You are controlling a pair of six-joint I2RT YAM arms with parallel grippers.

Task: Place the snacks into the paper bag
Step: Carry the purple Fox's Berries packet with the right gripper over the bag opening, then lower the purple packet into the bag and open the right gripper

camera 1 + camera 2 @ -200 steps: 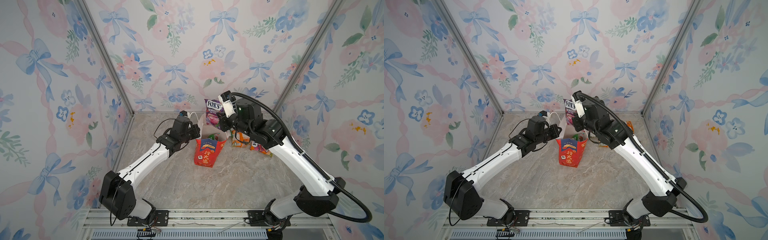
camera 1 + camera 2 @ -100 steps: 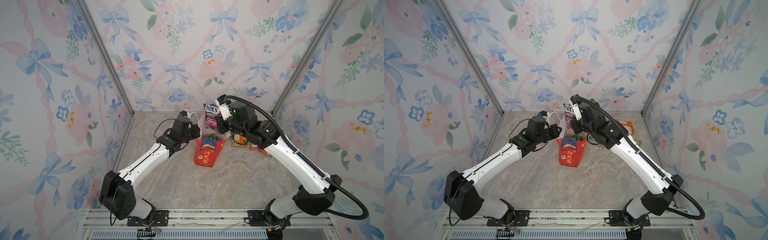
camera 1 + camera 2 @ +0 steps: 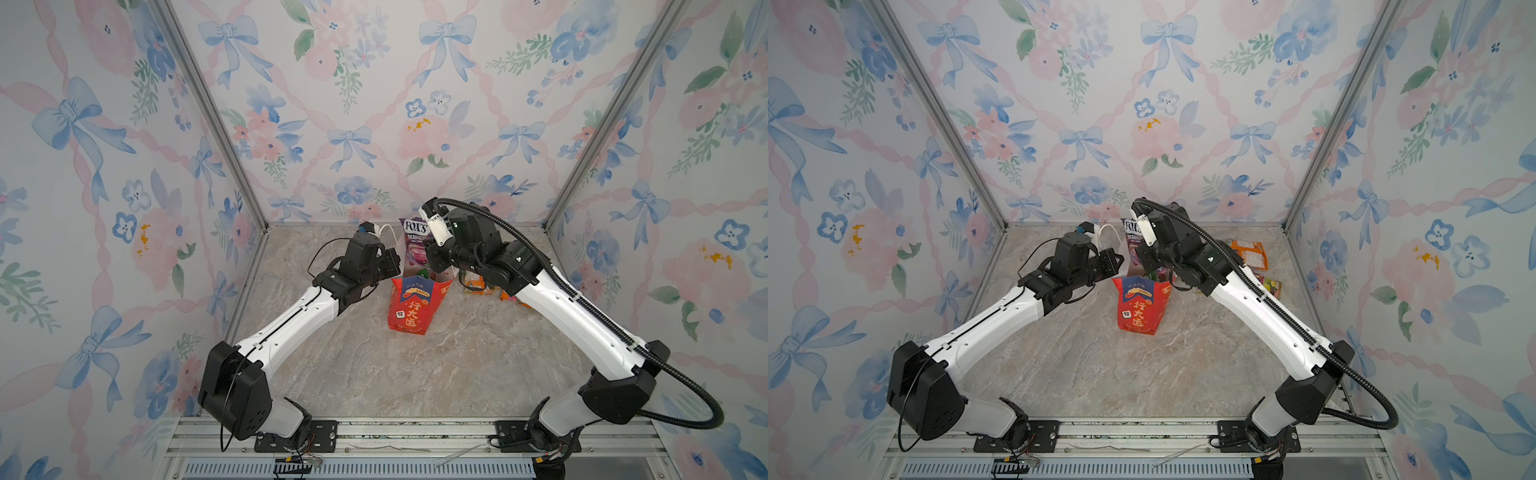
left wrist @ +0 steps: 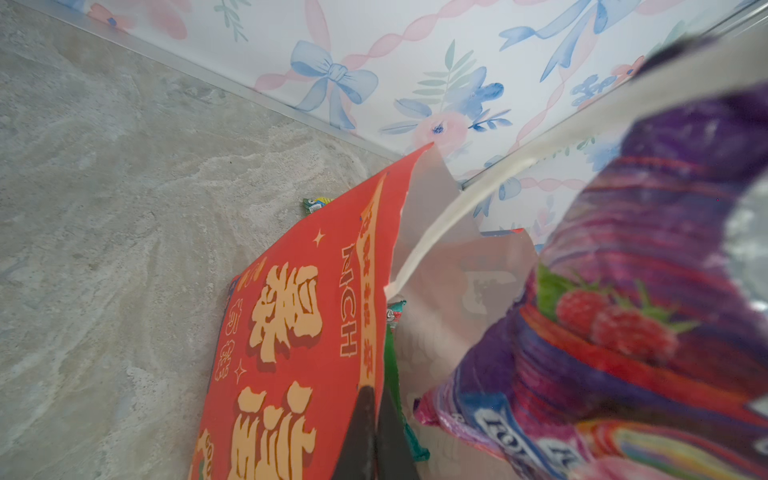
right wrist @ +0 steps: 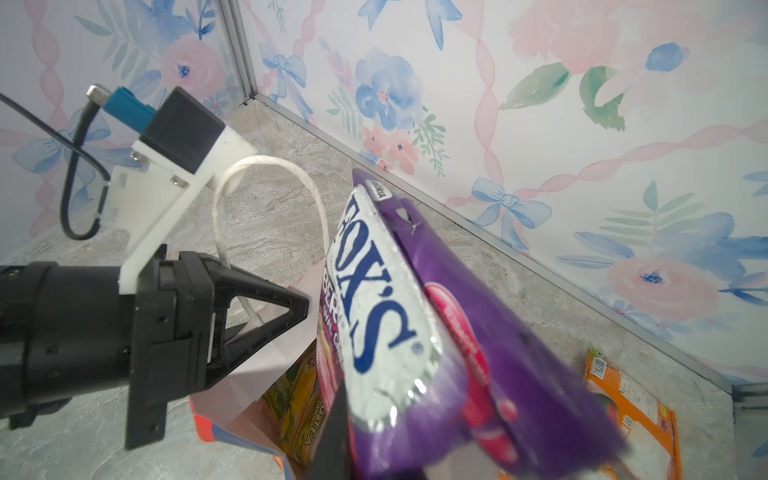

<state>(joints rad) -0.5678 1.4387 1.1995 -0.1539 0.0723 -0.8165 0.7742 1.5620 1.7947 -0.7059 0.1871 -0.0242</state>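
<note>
The red paper bag (image 3: 409, 309) (image 3: 1139, 309) stands upright mid-table with its mouth open. My left gripper (image 3: 394, 266) (image 3: 1116, 261) (image 4: 375, 399) is shut on the bag's left rim, with its black fingers pinching the red wall (image 4: 291, 316). My right gripper (image 3: 432, 255) (image 5: 353, 419) is shut on a purple FOX'S snack packet (image 3: 415, 243) (image 3: 1133, 241) (image 5: 457, 332) that hangs over the bag's mouth, with its lower end at the opening (image 4: 623, 332). A yellow-green packet (image 5: 299, 386) and a green one (image 4: 390, 361) lie inside the bag.
More snacks lie on the table right of the bag: an orange packet (image 3: 1248, 253) (image 5: 636, 415) and another by the right wall (image 3: 1271, 286). A small green packet (image 4: 316, 204) lies beyond the bag. The bag's white cord handle (image 5: 266, 166) arches beside my left wrist. Walls stand close behind.
My right gripper has carried the purple packet down and slightly left, closer to the bag's mouth. The left gripper and the bag have stayed put.
</note>
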